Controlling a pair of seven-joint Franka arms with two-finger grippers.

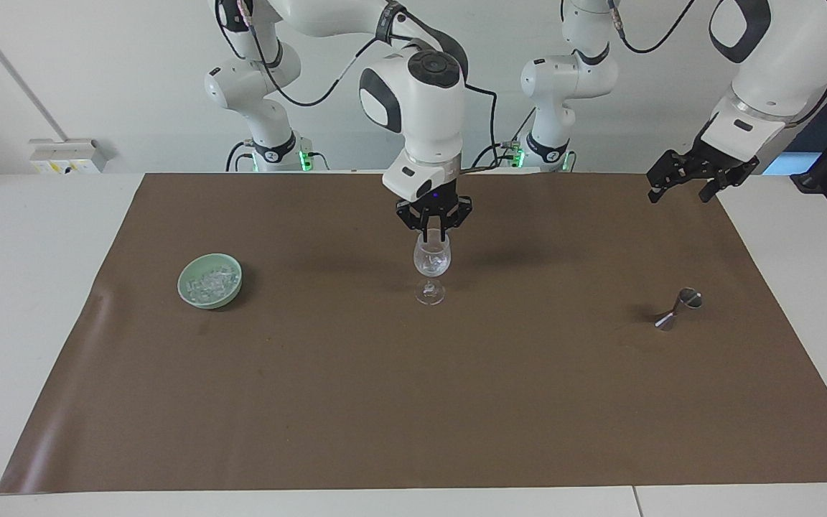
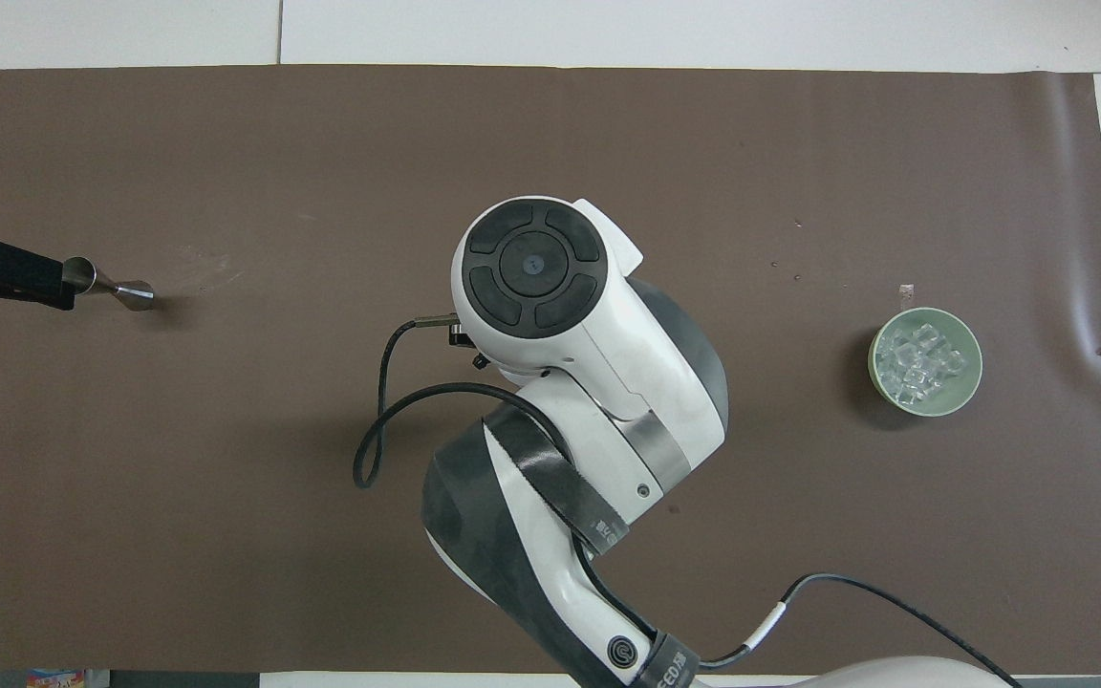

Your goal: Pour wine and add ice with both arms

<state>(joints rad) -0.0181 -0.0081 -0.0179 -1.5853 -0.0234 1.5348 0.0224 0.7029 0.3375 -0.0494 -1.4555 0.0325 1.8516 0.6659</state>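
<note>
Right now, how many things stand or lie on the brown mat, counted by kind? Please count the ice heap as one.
Clear stemmed wine glass: 1
Pale green round bowl: 1
Heap of small clear ice cubes: 1
Steel double-cone jigger: 1
Total: 4

Bright, even light from above, soft short shadows on the brown mat (image 1: 413, 402) beside the green bowl (image 1: 209, 281) and metal jigger (image 1: 678, 309), faint sheen along the mat's curled edge, both views sharp
</note>
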